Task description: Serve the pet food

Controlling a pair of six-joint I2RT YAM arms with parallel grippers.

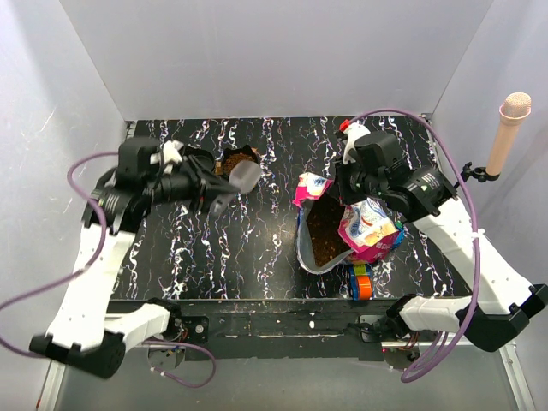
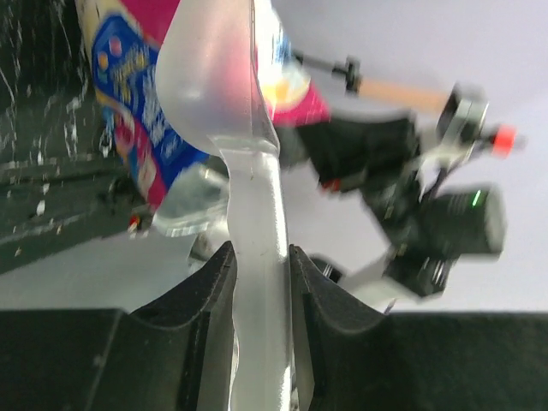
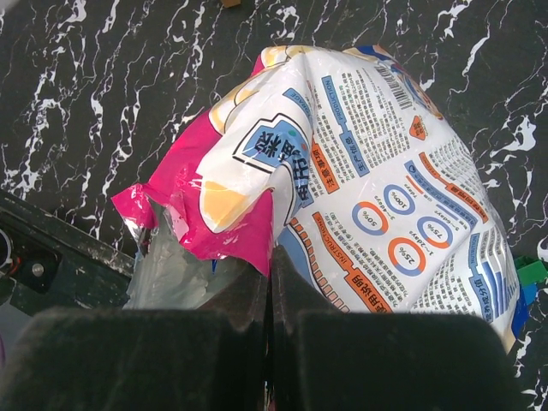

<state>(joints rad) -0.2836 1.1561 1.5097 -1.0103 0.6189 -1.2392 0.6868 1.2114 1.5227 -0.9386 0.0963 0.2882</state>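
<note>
The magenta-and-blue pet food bag [image 1: 370, 229] stands open at the right-centre of the table, with brown kibble [image 1: 325, 240] showing in its mouth. My right gripper [image 1: 349, 199] is shut on the bag's upper edge; in the right wrist view its fingers [image 3: 257, 295] pinch the pink rim of the bag [image 3: 377, 171]. My left gripper [image 1: 218, 187] is shut on the handle of a clear plastic scoop [image 1: 245, 176], held well above a dark bowl [image 1: 240, 159] with kibble in it. In the left wrist view the scoop [image 2: 218, 77] points toward the bag [image 2: 128, 120].
Colourful toy blocks [image 1: 361, 281] lie at the table's front edge, below the bag. A microphone on a stand [image 1: 509, 128] stands at the far right. White walls enclose the black marbled table [image 1: 197, 248] on three sides.
</note>
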